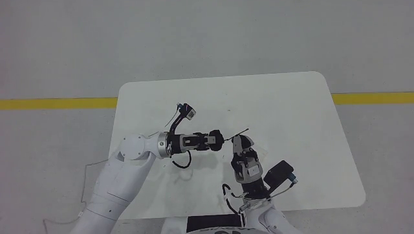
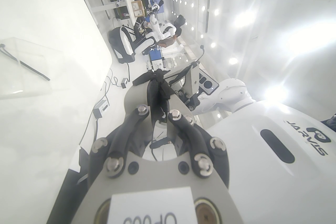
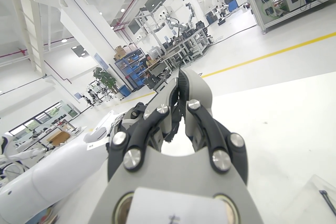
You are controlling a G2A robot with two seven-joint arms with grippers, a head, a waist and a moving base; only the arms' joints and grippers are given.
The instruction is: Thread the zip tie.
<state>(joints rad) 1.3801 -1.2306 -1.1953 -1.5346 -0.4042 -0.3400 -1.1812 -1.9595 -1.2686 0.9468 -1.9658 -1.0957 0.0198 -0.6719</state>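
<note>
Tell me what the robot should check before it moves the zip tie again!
1. The left gripper is pinched shut on the zip tie: ok.
2. The right gripper is pinched shut, with a thin black strip poking out of its tip: ok.
3. Both grippers are close together above the table: ok.
4. The tie's pointed end is inside its little slot: cannot tell, too small to see.
5. The spare tie lies in the clear tray, away from the grippers: ok.
</note>
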